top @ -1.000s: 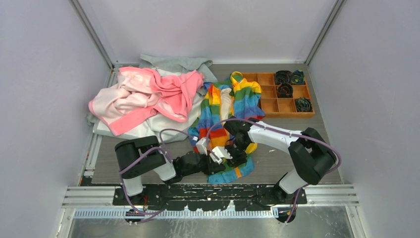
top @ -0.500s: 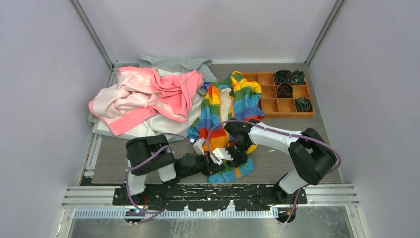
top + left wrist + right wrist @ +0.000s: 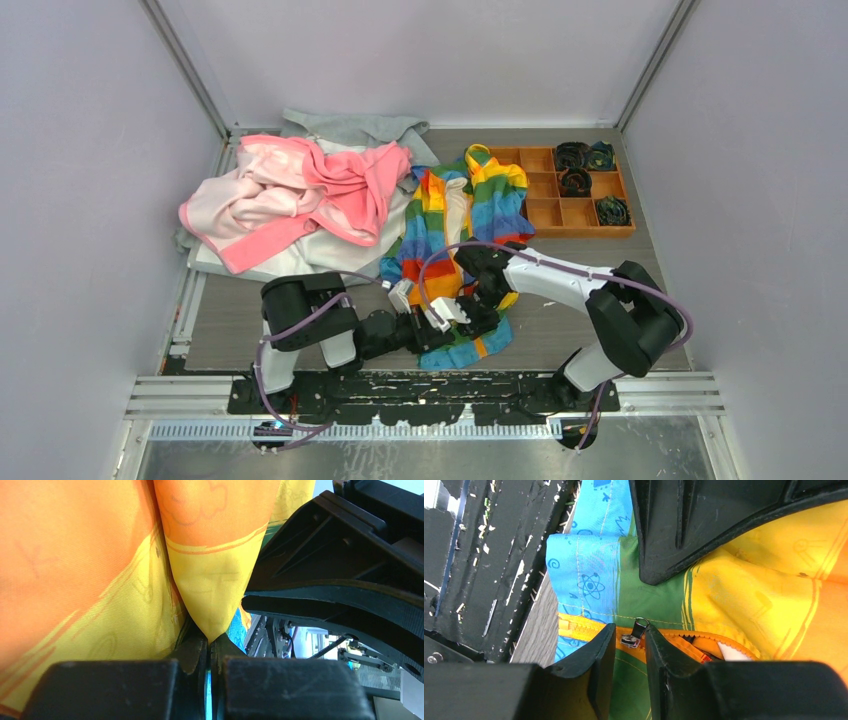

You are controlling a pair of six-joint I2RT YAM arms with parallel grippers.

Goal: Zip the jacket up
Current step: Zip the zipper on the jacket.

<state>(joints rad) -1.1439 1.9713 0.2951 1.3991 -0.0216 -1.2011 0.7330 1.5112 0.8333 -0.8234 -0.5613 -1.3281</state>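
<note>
Left wrist, left pincer [image 3: 210, 647] pinching jacket [image 3: 220, 580] fold, right pincer [image 3: 630, 629] slightly spread around zipper pull [image 3: 633, 638].

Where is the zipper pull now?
In the right wrist view, the zipper pull lies on the orange zipper of the jacket, beside its blue stripe, between the fingers of the right end effector.

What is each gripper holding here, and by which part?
Left gripper pinches a yellow fold of the jacket; right gripper straddles the zipper pull, not yet clamped.
</note>
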